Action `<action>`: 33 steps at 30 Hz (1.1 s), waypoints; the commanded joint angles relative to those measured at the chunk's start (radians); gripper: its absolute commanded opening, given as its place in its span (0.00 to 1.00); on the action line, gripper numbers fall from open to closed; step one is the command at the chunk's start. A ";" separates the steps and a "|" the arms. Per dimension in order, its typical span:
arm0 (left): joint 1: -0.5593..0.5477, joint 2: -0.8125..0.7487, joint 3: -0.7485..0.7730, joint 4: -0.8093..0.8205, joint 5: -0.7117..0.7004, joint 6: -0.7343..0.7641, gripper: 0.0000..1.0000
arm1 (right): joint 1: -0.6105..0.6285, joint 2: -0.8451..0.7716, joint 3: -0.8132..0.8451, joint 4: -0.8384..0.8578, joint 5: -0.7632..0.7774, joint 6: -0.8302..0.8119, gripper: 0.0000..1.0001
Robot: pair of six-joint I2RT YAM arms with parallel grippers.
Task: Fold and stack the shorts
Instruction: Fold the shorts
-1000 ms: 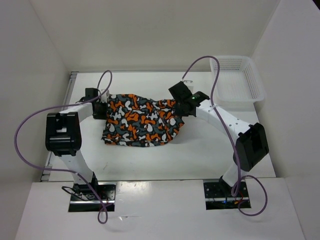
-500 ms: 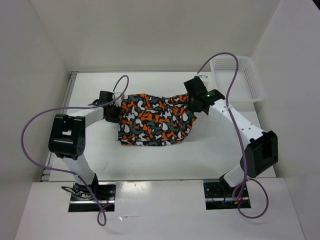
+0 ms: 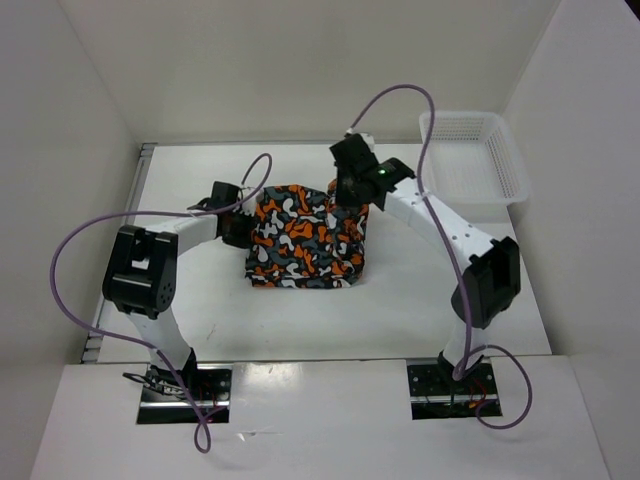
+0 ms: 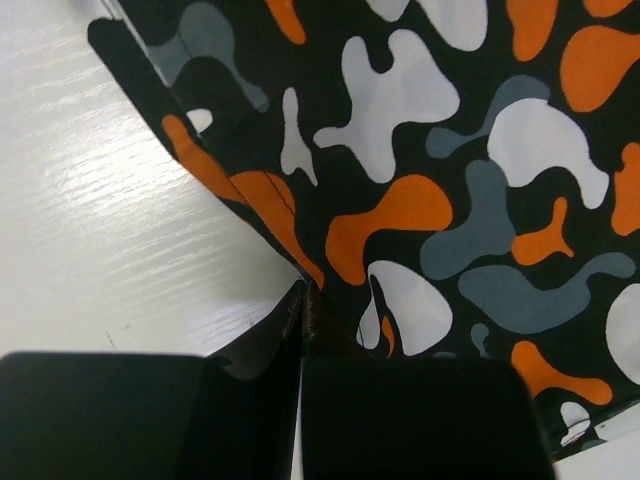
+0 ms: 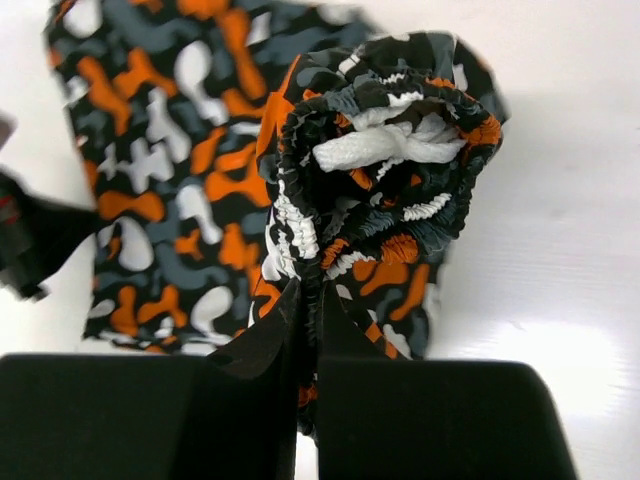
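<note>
- The white table carries everything, with my two arm bases bolted at its near edge.
- The shorts lie on the table at about its middle, between my two wrists. They are spread mostly flat, with the right end lifted and the orange, black, grey and white blotch print facing up.
- A white mesh basket sits at the far right corner of the table, well apart from the shorts.
- My left gripper is at the left edge of the shorts. In the left wrist view my left gripper has its jaws pressed together, pinching a stitched hem of the shorts. That fabric lies flat on the table beyond the fingertips.
- My right gripper is at the far right corner of the shorts. From the right wrist view my right gripper is clamped narrow on the shorts. The gathered elastic waistband is puckered into a ring just past the fingertips.
- Purple cables loop off both arms.
- Something white sits in the middle of the puckered waistband. I cannot tell whether it is cord or lining.
</note>
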 commanded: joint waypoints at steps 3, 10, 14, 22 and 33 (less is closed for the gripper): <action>-0.008 0.035 0.031 -0.021 0.042 0.004 0.00 | 0.128 0.114 0.158 -0.012 -0.032 0.033 0.01; -0.008 0.045 0.031 -0.012 0.042 0.004 0.00 | 0.177 0.245 0.272 -0.035 -0.034 0.033 0.01; -0.008 0.045 0.020 -0.003 0.051 0.004 0.00 | 0.197 0.291 0.324 -0.035 -0.057 0.033 0.04; -0.008 0.045 0.011 -0.003 0.051 0.004 0.00 | 0.207 0.429 0.458 -0.017 -0.143 0.070 0.08; -0.008 0.035 0.011 -0.012 0.051 0.004 0.00 | 0.190 0.320 0.340 0.124 -0.233 0.073 0.67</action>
